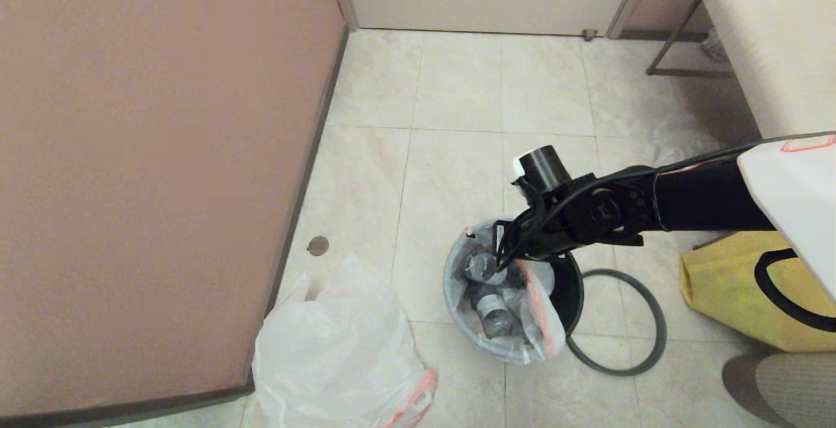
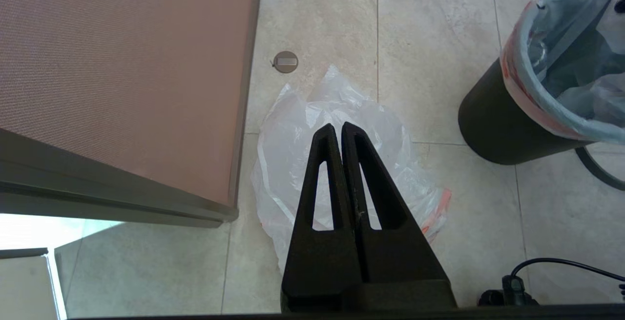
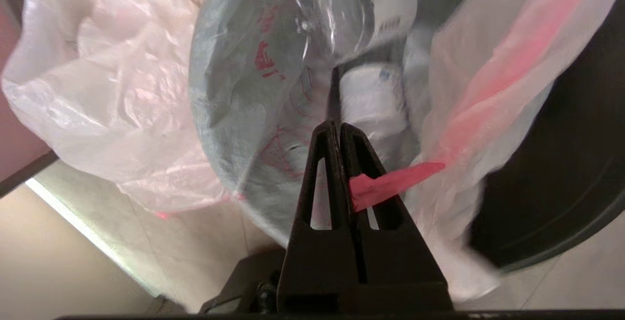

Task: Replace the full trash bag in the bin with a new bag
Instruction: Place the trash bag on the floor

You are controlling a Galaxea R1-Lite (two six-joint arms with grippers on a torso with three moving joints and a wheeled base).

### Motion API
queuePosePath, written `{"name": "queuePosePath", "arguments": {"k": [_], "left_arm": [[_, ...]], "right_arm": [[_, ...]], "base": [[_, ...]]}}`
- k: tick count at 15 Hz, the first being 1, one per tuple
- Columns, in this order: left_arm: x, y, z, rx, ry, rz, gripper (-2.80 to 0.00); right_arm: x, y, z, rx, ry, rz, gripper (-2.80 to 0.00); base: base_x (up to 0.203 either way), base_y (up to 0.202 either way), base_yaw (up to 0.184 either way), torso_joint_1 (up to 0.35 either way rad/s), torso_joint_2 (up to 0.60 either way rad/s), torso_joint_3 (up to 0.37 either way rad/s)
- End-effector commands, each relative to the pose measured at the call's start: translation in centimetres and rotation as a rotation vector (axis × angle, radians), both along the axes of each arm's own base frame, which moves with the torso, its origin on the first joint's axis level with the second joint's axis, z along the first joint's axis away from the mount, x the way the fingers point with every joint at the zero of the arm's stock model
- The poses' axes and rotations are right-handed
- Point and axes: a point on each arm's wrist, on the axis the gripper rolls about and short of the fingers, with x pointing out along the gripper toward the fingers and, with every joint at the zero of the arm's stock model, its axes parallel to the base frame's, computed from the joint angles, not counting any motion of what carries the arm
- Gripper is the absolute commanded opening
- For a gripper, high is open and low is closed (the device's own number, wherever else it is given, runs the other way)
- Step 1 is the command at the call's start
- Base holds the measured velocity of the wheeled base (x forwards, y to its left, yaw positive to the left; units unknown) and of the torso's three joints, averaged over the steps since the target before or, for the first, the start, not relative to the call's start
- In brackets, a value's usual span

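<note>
Right, we had the right pincer [image 3: 340,127] down at the mouth of the bin [image 1: 567,287], its jaws pressed together on the orange drawstring band [image 3: 390,183] of the full trash bag [image 1: 499,310]. In the right wrist view a strip of that band stuck out sideways from between the closed fingers [image 3: 364,173]. The full bag sat inside the small round black bin on the tiled floor [image 1: 457,121], its translucent rim folded out over the bin's left and near edge, and we could see clear white-labelled bottles [image 1: 486,264] through the plastic. On the bin's right side the black inner wall lay bare, where the bag's edge had come away from it. The grey hoop [image 1: 643,304] lay flat on the floor just right of the bin, touching or nearly touching its base.

Over on the left, the new bag [image 1: 333,356] lay crumpled on the floor beside the corner of the brown panel [image 1: 150,173], well apart from the bin, with an orange edge showing at its near right corner. The left pincer [image 2: 337,127] was held back, pointing towards that bag, fingers shut together and holding nothing. A small round metal disc [image 1: 318,246] sat in the floor just beyond the new bag. A yellow bag [image 1: 738,291] stood on the floor at the right, past the hoop.
</note>
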Motion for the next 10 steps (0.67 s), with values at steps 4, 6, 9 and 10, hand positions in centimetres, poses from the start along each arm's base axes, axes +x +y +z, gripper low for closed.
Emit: {"name": "queuePosePath", "arguments": {"k": [4,6,9,10], "left_arm": [[0.0,0.0,0.0,0.0,0.001,0.0,-2.8],[0.0,0.0,0.0,0.0,0.001,0.0,-2.8],[0.0,0.0,0.0,0.065,0.005,-0.001,-2.8],[-0.1,0.0,0.3,0.11,-0.008,-0.004,-2.8]], "right_arm": [[0.3,-0.5,-1.5,0.005,0.033,-0.006,-2.8],[0.1,0.2,-2.4,-0.004,0.049,0.008,-2.8],[0.1,0.5,-2.8,-0.001,0.055,0.003,-2.8],[0.1,0.4,-2.8,-0.002,0.056,0.003,-2.8]], "base": [[0.0,0.0,0.0,0.0,0.0,0.0],[0.0,0.0,0.0,0.0,0.0,0.0],[0.0,0.0,0.0,0.0,0.0,0.0],[0.0,0.0,0.0,0.0,0.0,0.0]]}}
